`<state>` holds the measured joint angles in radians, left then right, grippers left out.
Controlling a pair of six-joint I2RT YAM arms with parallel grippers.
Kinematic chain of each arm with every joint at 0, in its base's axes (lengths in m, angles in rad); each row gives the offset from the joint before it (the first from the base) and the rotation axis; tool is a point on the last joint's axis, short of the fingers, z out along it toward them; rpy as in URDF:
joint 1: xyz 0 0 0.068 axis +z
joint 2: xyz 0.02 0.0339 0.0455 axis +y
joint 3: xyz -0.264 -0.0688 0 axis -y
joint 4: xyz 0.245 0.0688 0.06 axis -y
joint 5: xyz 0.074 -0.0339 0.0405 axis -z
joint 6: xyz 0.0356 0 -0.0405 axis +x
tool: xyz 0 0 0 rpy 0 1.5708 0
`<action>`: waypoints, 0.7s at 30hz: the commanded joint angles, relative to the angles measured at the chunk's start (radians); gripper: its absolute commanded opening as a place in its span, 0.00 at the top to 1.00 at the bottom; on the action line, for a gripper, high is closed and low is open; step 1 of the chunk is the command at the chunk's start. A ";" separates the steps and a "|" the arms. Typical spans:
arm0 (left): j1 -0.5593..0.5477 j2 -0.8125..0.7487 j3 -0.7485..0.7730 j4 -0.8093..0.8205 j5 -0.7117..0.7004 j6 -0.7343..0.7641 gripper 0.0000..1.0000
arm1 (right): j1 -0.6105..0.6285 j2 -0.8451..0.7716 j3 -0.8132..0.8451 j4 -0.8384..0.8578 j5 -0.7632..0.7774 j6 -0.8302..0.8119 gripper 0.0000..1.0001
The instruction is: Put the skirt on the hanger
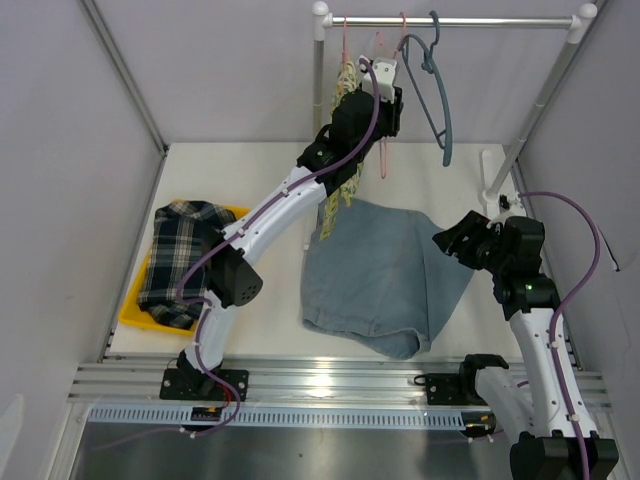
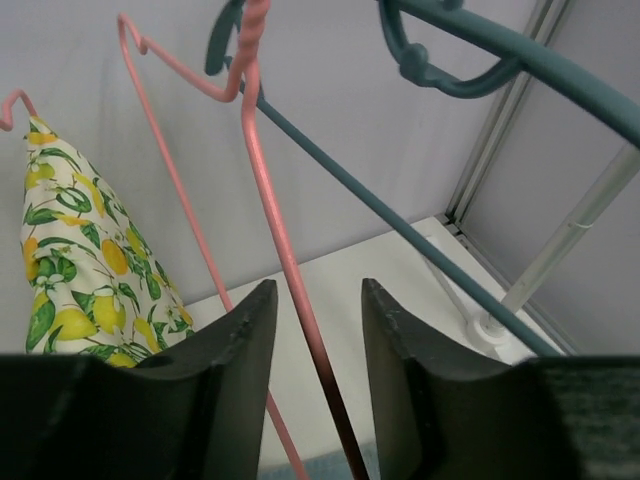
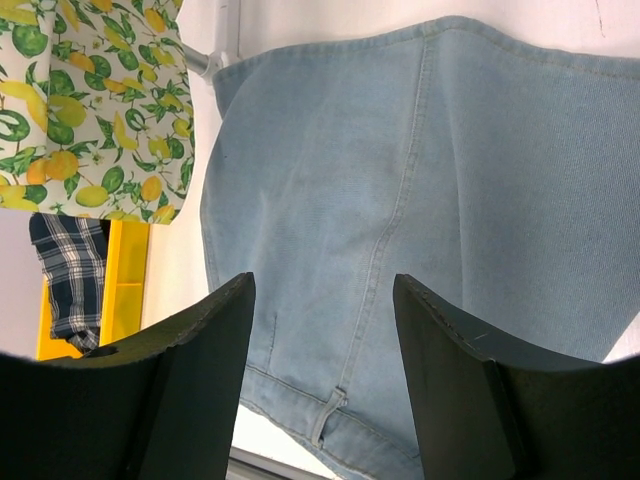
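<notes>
The lemon-print skirt (image 1: 343,150) hangs from a pink hanger hook (image 2: 10,105) on the rail, its cloth dropping toward the table; it also shows in the left wrist view (image 2: 75,270) and the right wrist view (image 3: 90,110). A second, bare pink hanger (image 1: 382,150) hangs beside it. My left gripper (image 1: 392,105) is raised at the rail and open; that hanger's wire (image 2: 285,290) passes between the jaws (image 2: 315,292) without being pinched. My right gripper (image 1: 452,240) is open and empty, well above the denim (image 3: 400,180).
A thicker blue-grey hanger (image 1: 440,100) hangs right of the pink ones, and its bar (image 2: 420,240) crosses behind the left jaws. Blue denim (image 1: 385,285) lies spread on the table. A plaid shirt (image 1: 180,260) lies in a yellow tray (image 1: 135,305) at the left. The rail's post (image 1: 530,120) stands at the right.
</notes>
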<state>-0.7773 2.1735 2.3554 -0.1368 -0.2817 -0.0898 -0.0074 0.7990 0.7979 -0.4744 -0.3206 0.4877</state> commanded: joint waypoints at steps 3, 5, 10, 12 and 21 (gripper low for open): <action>-0.002 -0.041 0.041 0.025 -0.051 0.027 0.67 | 0.004 -0.006 -0.022 0.023 -0.008 -0.021 0.38; -0.004 -0.052 0.042 0.023 -0.060 0.051 0.74 | 0.004 -0.003 -0.023 0.025 -0.008 -0.020 0.39; -0.008 -0.067 0.050 0.025 -0.076 0.087 0.93 | 0.004 -0.003 -0.023 0.031 -0.006 -0.021 0.41; -0.010 -0.075 0.056 0.028 -0.077 0.114 0.96 | 0.004 -0.003 -0.023 0.031 -0.006 -0.023 0.42; -0.022 -0.106 0.100 0.055 -0.145 0.183 1.00 | 0.004 -0.001 -0.023 0.034 -0.011 -0.028 0.43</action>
<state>-0.7925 2.1612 2.3894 -0.1368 -0.3817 0.0490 -0.0074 0.7998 0.7738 -0.4732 -0.3225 0.4763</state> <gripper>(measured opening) 0.067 0.570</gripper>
